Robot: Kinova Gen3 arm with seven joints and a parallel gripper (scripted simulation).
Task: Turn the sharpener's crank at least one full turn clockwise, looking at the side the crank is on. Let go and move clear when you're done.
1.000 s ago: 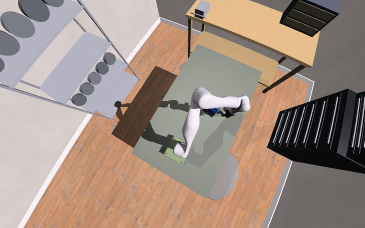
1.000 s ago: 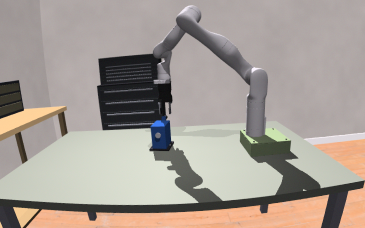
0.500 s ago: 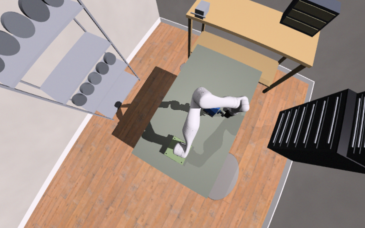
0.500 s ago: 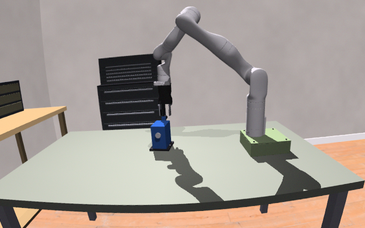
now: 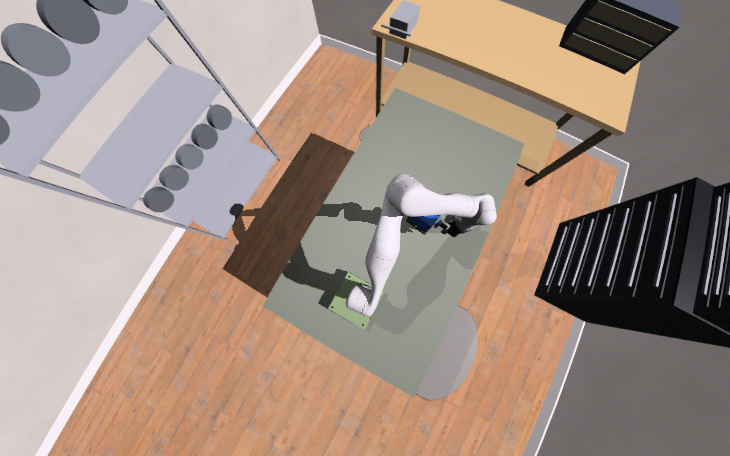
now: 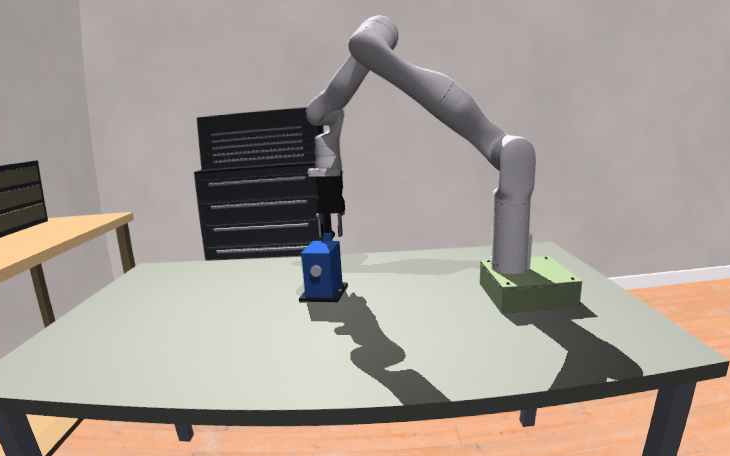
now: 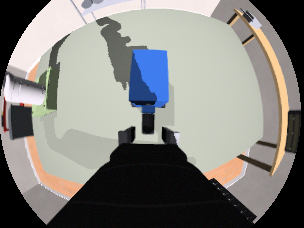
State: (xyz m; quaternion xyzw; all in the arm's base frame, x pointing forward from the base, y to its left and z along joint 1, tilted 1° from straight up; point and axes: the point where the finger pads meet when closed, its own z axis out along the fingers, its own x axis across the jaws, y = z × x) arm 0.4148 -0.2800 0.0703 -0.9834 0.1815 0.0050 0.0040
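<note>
A blue box-shaped sharpener [image 6: 321, 270] stands on a dark base plate near the middle of the green-grey table [image 6: 322, 334]; a grey round hole shows on its near face. It also shows in the overhead view [image 5: 424, 222] and in the wrist view [image 7: 150, 78]. Its crank handle [image 6: 328, 235] sticks up behind the top of the box; in the wrist view the handle [image 7: 148, 121] lies between my fingertips. My gripper [image 6: 331, 225] points straight down just above the handle, open, with one finger on each side of it [image 7: 148, 134]. I cannot tell whether the fingers touch the handle.
My arm's green base block [image 6: 529, 281] stands at the table's right. Black drawer cabinets [image 6: 257, 186] stand behind the table. A wooden desk [image 6: 28, 243] with a small dark drawer box [image 6: 0, 198] is at the left. A shelf rack [image 5: 101, 113] stands farther off.
</note>
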